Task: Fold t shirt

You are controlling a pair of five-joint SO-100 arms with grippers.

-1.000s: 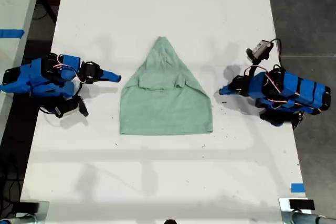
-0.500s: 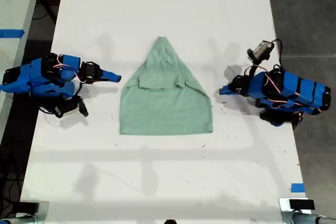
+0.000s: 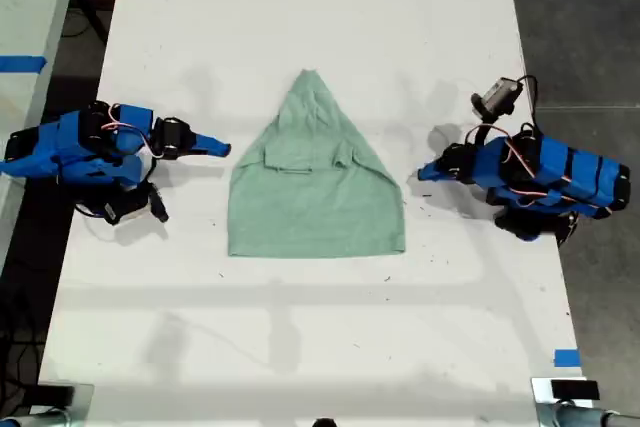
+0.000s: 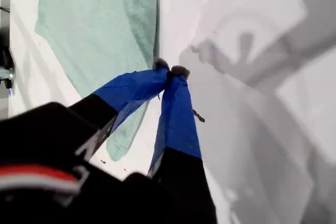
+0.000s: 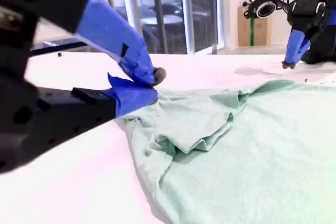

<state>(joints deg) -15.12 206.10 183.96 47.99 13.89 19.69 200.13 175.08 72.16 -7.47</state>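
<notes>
The pale mint-green t shirt (image 3: 315, 192) lies flat on the white table (image 3: 300, 347), folded into a shape with a straight hem toward the exterior view's bottom and a point toward its top. My first gripper (image 3: 428, 172) rests shut and empty on the table at the exterior view's right, just off the shirt's edge; its wrist view shows the tips (image 4: 170, 71) touching, with the t shirt (image 4: 100, 19) beyond. My second gripper (image 3: 215, 147) lies shut at the exterior view's left, apart from the shirt. Its tips (image 5: 153, 80) close on nothing, with the t shirt (image 5: 252, 150) spread past them.
Dark floor borders the table along both long edges in the exterior view. A blue tape piece (image 3: 566, 357) sits at that view's lower right, another (image 3: 20, 63) on a neighbouring table at its left. Loose cables (image 3: 125, 207) hang by the second arm's base.
</notes>
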